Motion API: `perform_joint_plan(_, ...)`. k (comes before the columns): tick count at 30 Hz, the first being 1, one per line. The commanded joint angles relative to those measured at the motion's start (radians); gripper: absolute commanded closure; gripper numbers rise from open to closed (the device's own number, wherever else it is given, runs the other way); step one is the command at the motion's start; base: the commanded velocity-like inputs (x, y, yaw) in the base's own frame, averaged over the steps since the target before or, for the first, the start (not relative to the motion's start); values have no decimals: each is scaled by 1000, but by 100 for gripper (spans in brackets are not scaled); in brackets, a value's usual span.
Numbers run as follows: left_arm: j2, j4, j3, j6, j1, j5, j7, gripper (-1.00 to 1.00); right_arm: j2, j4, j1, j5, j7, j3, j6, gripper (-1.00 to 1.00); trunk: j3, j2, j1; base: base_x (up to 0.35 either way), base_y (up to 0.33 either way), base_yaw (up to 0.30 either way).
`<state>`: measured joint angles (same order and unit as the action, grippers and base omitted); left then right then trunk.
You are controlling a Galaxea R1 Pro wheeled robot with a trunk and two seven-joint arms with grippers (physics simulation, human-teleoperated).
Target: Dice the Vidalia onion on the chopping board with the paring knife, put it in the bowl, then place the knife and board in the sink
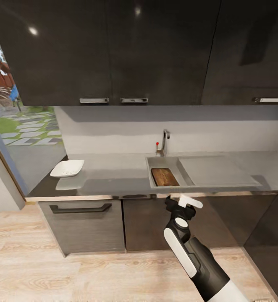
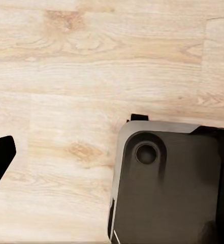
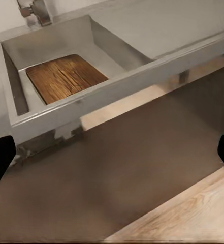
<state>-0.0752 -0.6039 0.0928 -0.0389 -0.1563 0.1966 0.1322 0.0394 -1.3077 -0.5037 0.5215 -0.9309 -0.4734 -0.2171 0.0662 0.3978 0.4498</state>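
The chopping board lies flat inside the sink basin, under the chrome tap. Far left on the countertop stands the white square bowl. My right gripper is held in front of the dark cabinets, just below the counter's edge and short of the sink. It is open and holds nothing. The right wrist view looks down at the board in the basin. In the left wrist view one dark fingertip hangs over the wooden floor with nothing held. The onion and the paring knife are out of view.
A flat drainboard runs right of the basin. Dark wall cabinets hang above and base cabinets stand below the counter. At the far left, glazing gives onto a garden. My own dark base sits on the wooden floor.
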Motion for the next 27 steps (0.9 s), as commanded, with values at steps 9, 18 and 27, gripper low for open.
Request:
perform_joint_plan(9, -2, -3, 8, -3, 0, 10, 9, -100, -4, 83, 44, -1, -2, -124, 87, -100, 2, 2, 0, -281, -157, 0)
perform_joint_plan(18, -3, -6, 8, -3, 0, 10, 9, -100, -3, 639, 47, 0, 152, -335, 456, -100, 2, 2, 0, -27, -13, 0)
perform_joint_plan(27, -4, -7, 8, -3, 0, 10, 8, -100, 1, 1093, 47, 9, 493, -338, 650, -100, 2, 2, 0, 0, 0, 0)
